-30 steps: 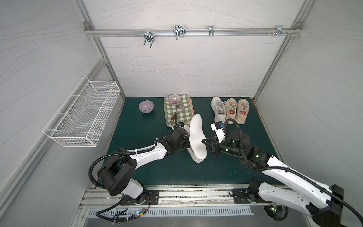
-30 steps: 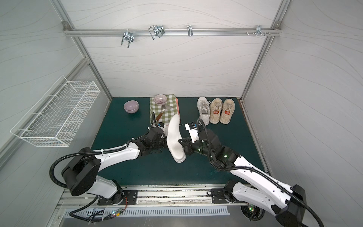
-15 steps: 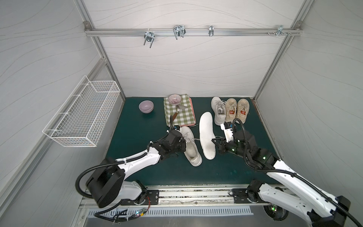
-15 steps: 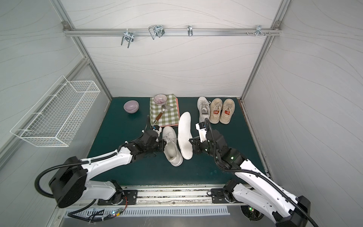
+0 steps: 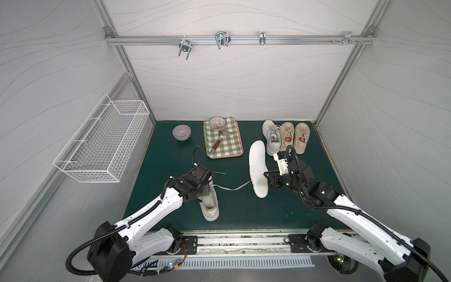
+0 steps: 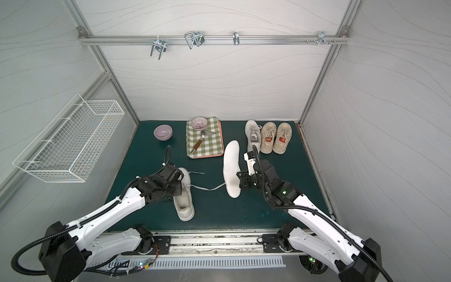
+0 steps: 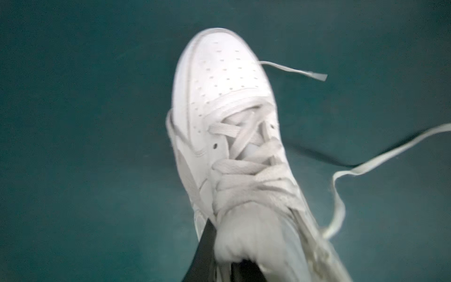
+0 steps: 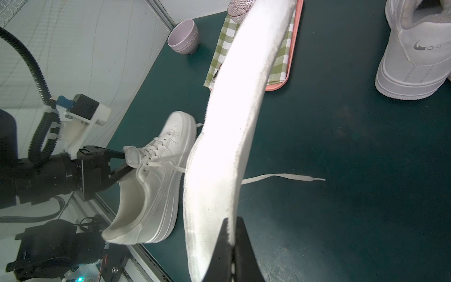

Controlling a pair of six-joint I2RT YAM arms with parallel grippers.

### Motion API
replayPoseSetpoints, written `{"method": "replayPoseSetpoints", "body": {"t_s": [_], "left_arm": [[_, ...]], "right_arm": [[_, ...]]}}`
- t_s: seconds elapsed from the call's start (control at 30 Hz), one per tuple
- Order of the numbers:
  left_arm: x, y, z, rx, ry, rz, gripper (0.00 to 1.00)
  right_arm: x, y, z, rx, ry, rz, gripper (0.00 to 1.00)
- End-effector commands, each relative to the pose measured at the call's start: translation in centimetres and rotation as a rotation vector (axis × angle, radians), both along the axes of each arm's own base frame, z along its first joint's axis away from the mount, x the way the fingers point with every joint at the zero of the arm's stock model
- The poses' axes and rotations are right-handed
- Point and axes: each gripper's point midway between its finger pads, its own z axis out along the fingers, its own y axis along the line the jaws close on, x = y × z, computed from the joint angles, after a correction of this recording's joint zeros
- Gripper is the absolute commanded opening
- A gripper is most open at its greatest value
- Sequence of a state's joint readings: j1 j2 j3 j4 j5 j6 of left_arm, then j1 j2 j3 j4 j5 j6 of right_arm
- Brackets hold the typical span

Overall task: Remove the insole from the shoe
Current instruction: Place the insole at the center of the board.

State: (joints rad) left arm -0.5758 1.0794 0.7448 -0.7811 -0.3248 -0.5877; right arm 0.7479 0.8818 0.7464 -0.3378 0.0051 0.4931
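Right fingers (image 8: 244, 246) pinch our freed insole (image 5: 257, 168); left fingers (image 8: 114, 153) clamp the shoe (image 5: 210, 205) tongue; next we should lay the insole down.

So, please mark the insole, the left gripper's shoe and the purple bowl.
insole (image 5: 257, 168), in a top view, its middle.
shoe (image 5: 210, 202), in a top view, heel opening.
purple bowl (image 5: 181, 132), in a top view, its inside.
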Motion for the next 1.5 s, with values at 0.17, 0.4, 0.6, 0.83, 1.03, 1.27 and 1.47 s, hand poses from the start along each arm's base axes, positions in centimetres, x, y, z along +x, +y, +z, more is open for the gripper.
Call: {"method": "replayPoseSetpoints", "body": {"t_s": [0.17,0.4,0.6,0.83,1.03,1.27,1.47], "left_arm": [[4.8,2.4,5.5,0.187,-0.157,-0.007,0.00],[8.1,1.6,8.2,0.065,-0.192,-0.169,0.00],[8.7,3.5,8.3,0.037,-0.130,-0.287,0.00],[7.4,6.3,5.4,0.083,0.015,-0.370,0.00],[7.9,6.7,5.4,0.082,0.001,-0.409,0.00],[8.3,8.5,3.2,0.120,0.093,-0.366,0.00],[8.6,12.8,2.7,0.275,0.154,-0.266,0.00]], "right_arm": [[-0.1,-0.5,-2.3,0.008,0.088,-0.058,0.00],[-0.5,0.7,-3.4,0.045,0.160,-0.034,0.00],[-1.9,0.9,-3.8,-0.009,0.180,-0.019,0.00],[-3.5,3.3,-4.9,0.007,0.228,-0.041,0.00],[-3.7,4.6,-6.7,0.005,0.247,-0.083,0.00],[-4.1,5.7,-9.3,-0.012,0.311,-0.121,0.00],[-2.9,4.4,-10.7,-0.063,0.316,-0.136,0.00]]}}
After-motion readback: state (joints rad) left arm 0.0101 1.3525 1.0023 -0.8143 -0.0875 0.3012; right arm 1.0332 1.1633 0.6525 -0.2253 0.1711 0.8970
